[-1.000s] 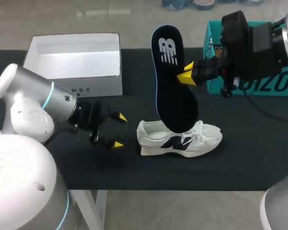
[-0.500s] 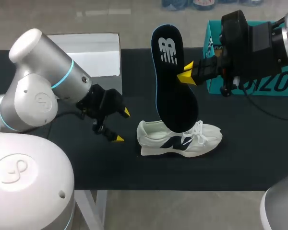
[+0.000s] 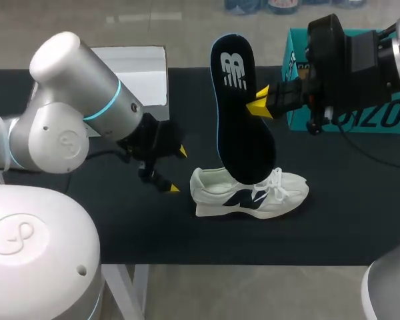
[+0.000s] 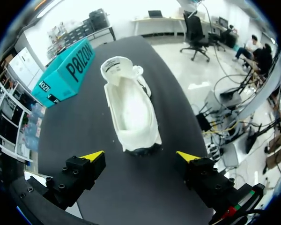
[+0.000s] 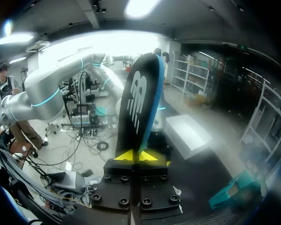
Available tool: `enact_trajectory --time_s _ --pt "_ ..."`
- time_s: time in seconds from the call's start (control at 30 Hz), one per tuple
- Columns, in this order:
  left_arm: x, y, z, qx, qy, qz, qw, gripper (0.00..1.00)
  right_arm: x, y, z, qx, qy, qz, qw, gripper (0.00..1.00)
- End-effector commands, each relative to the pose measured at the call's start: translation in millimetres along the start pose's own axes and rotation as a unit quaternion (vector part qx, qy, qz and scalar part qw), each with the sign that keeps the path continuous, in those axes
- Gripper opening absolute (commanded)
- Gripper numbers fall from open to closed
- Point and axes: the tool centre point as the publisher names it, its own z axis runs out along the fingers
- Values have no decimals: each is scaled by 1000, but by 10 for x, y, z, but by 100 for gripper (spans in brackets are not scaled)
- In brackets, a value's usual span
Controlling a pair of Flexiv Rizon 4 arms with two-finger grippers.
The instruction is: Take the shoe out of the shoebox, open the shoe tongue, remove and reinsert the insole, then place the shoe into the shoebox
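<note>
While right gripper (image 3: 259, 107) pinches insole (image 3: 239, 127) upright, shoe (image 3: 283, 193) lies toe rightward; left gripper (image 3: 177, 170) spread, behind heel

insole (image 3: 243, 113): black, white logo, blue edge
shoe (image 3: 250, 193): white, dark navy side mark
shoebox (image 3: 103, 87): white
box (image 3: 360, 113): teal, black lettering
table (image 3: 360, 200): black
left gripper (image 3: 178, 170): black, yellow tips
right gripper (image 3: 259, 105): black, yellow tips
left arm (image 3: 73, 113): silver-white, light blue ring
</note>
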Motion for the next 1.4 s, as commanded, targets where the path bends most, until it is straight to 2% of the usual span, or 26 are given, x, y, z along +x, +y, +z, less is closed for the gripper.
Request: enact_trajectory --time_s 0.03,0.27,0.53,0.9,1.0,1.3,1.4 --pt "25 -29 -4 -10 -2 0 1000 100 -18 19 35 2 1 1 1000 0" --pt "25 -29 -4 -10 -2 0 1000 100 -18 19 35 2 1 1 1000 0" --pt "25 -29 -4 -10 -2 0 1000 100 -10 129 -147 17 -9 -7 1000 0" --pt "25 -29 -4 -10 -2 0 1000 100 92 175 -329 30 -18 -9 999 0" --pt "25 -29 -4 -10 -2 0 1000 100 105 175 -340 47 -25 6 999 0" --pt "25 -29 -4 -10 -2 0 1000 100 105 175 -340 47 -25 6 999 0" --pt "-62 -153 -36 -7 -9 12 1000 100 105 175 -340 47 -25 6 999 0"
